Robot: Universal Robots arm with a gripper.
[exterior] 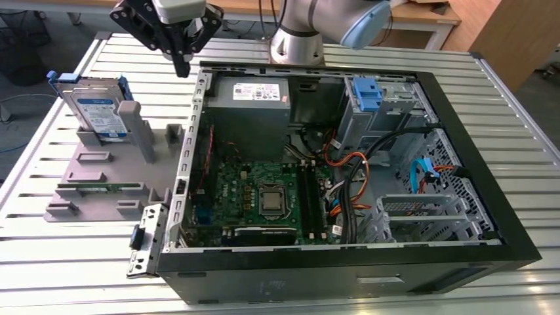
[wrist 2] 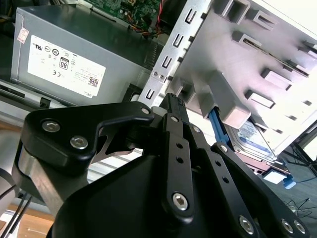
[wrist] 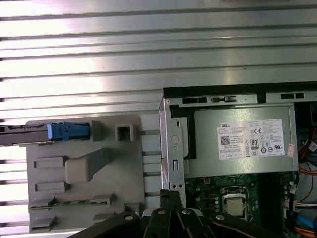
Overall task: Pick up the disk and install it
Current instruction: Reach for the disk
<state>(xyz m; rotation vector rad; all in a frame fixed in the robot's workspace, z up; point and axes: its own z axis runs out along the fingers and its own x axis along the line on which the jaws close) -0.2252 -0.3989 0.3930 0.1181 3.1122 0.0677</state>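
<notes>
Fingers (exterior: pixel 181 60), pressed together and empty, hover near the worktop (exterior: pixel 79 275) edge by the arm's base (exterior: pixel 296 44); the disk (exterior: pixel 98 113) stands unpicked in its grey holder (exterior: pixel 92 172).

A table (exterior: pixel 70 262) of pale metal slats spreads out beneath the gripper (exterior: pixel 182 71), its ribs catching bright glare. Beyond the gripper stand a wooden desk (exterior: pixel 429 16) and a wooden cabinet (exterior: pixel 512 36). Dark floor (exterior: pixel 20 49) lies off the table's edge.
</notes>
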